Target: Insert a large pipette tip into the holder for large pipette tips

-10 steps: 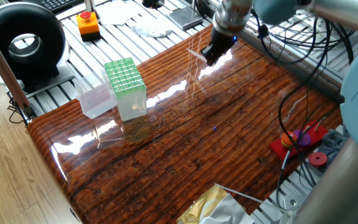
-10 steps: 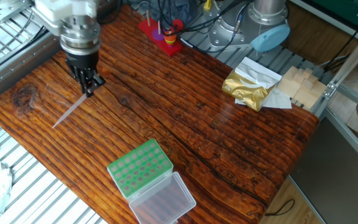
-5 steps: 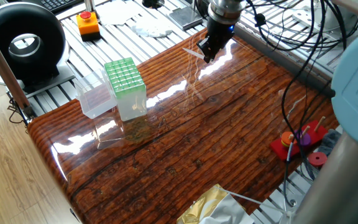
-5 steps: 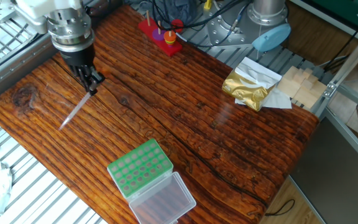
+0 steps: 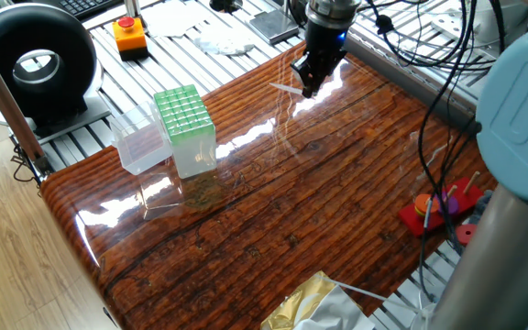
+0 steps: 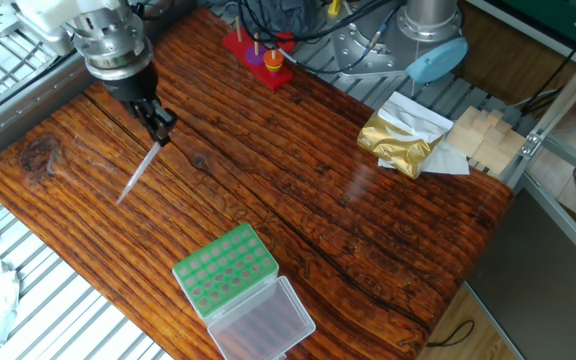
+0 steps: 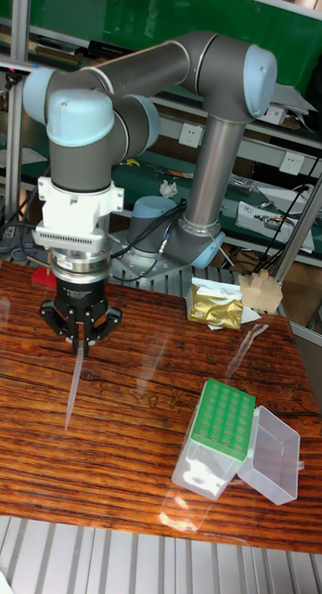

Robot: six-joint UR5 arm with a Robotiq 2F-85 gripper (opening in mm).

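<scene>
1. Gripper [image 7: 82, 342] sits at the left of the tall fixed view, pinched shut on the wide end of the large pipette tip [image 7: 73, 385]. The tip hangs point-down and a bit off vertical. I can't tell whether the point touches the tabletop [image 7: 151, 436] or clears it.
2. Risk: the hold looks thin, right at the tip's top. Any swing in transit could rotate it between the jaws, and then the point won't line up with a hole.
3. Risk: it's clear plastic on a glossy surface, so I can barely track it in one fixed view [image 5: 287, 89]. I'd trust the other fixed view [image 6: 140, 172] more.
4. The holder for large pipette tips [image 7: 219, 419] is to the right, well apart from the gripper, with its green grid exposed.
5. Its hinged lid [image 7: 270, 455] is flopped open on the far right. Risk: approaching from that side could clip it and shove the box.
6. Judgement: transport comes next. A tilted tip could jam on the grid when it goes down.
</scene>
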